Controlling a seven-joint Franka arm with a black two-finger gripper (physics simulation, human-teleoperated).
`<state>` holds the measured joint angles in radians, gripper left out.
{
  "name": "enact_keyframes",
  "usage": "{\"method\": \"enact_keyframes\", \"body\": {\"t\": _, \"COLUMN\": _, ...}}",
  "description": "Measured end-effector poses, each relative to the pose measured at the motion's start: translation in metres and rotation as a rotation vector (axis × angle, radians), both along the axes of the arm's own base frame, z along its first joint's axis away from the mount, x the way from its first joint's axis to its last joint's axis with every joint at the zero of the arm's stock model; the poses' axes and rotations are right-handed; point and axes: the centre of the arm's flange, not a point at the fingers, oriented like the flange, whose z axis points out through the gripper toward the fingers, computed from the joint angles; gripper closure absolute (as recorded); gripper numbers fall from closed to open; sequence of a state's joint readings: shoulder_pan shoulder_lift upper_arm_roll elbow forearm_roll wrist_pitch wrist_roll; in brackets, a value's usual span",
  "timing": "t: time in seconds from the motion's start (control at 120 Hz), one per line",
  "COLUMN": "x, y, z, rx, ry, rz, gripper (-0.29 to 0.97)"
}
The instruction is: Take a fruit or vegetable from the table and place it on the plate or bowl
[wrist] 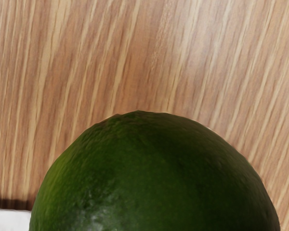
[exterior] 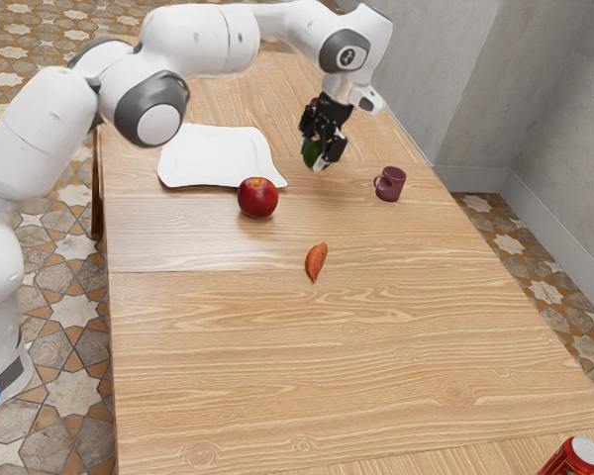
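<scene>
While poised just off the corner of the white plate (exterior: 218,155) toward the exterior view's right, grips a dark green fruit (exterior: 312,155) between both black fingers of the gripper (exterior: 323,150), parted only as wide as the fruit itself. Seen from the wrist, looms as a rounded, pebbled green dome (wrist: 154,178) over pale boards, with a sliver of the plate's white (wrist: 8,220) close beside it. Rests flat and bare, that plate, on a light wooden table (exterior: 327,356) with long streaky grain and a seam across its width. Just beside the plate's near corner: a red apple (exterior: 258,197). Farther from the plate than the fruit, toward the exterior view's right: a small maroon mug (exterior: 390,183). Well in front of the plate, beyond the apple: a slim orange-brown piece (exterior: 317,261). Farthest from the plate, at the table's near edge: a red can (exterior: 572,459). Around the table: star-patterned tiles (exterior: 59,297) in brown and cream, grey plaster walls (exterior: 495,69), a pale skirting board (exterior: 564,233).
</scene>
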<state>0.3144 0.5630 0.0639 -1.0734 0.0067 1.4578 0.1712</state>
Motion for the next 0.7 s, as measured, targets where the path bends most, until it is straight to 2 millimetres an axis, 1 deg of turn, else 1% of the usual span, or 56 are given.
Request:
{"method": "enact_keyframes", "body": {"t": 0.125, "x": -0.046, "y": -0.009, "z": 0.025, "rx": 0.007, "ry": 0.015, "rz": 0.022, "gripper": 0.34}}
{"method": "enact_keyframes", "body": {"t": 0.208, "x": -0.076, "y": -0.001, "z": 0.030, "rx": 0.014, "ry": 0.026, "rz": 0.060, "gripper": 0.33}}
{"method": "enact_keyframes", "body": {"t": 0.308, "x": -0.103, "y": 0.006, "z": 0.034, "rx": 0.019, "ry": 0.027, "rz": 0.096, "gripper": 0.34}}
{"method": "enact_keyframes", "body": {"t": 0.392, "x": -0.119, "y": 0.020, "z": 0.032, "rx": 0.029, "ry": 0.034, "rz": 0.134, "gripper": 0.34}}
{"method": "enact_keyframes", "body": {"t": 0.517, "x": -0.140, "y": 0.048, "z": 0.029, "rx": 0.038, "ry": 0.045, "rz": 0.200, "gripper": 0.33}}
{"method": "enact_keyframes", "body": {"t": 0.7, "x": -0.175, "y": 0.077, "z": 0.026, "rx": 0.041, "ry": 0.066, "rz": 0.275, "gripper": 0.34}}
